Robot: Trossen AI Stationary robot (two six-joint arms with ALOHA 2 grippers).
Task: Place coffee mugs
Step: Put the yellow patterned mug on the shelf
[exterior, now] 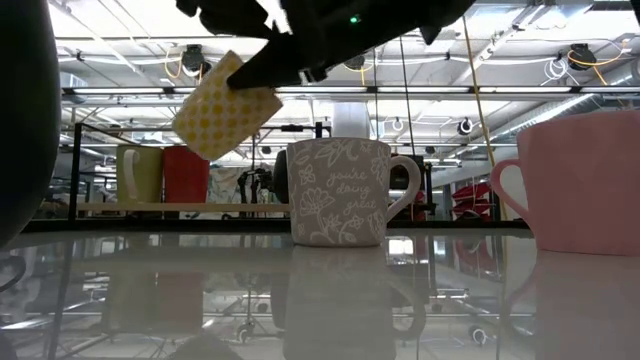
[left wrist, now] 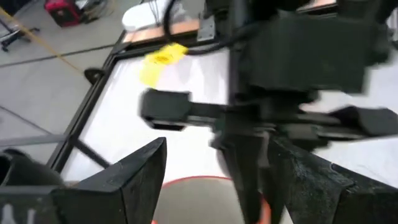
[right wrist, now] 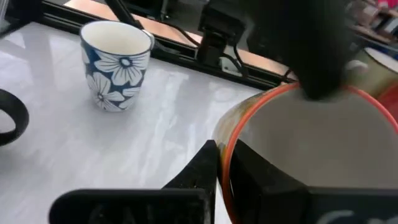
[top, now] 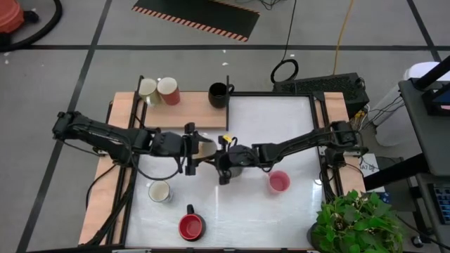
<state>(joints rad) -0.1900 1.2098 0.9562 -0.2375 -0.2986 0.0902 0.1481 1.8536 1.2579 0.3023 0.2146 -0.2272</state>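
Both arms meet over the middle of the white worktop (top: 281, 133). The right claw (top: 226, 160) is pinched together on the orange-edged rim of a mug (right wrist: 311, 143), one finger inside and one outside. The left claw (top: 191, 149) faces it with fingers spread wide, the same mug's rim (left wrist: 205, 186) lying between them, untouched as far as can be seen. Just beyond the right claw stands a pink mug (top: 279, 181); near the left claw, a blue-flowered mug (top: 159, 191) and a red mug (top: 191, 225). Well apart, on the wooden shelf (top: 190, 107), stand cream (top: 148, 88), dark red (top: 169, 90) and black (top: 219, 94) mugs.
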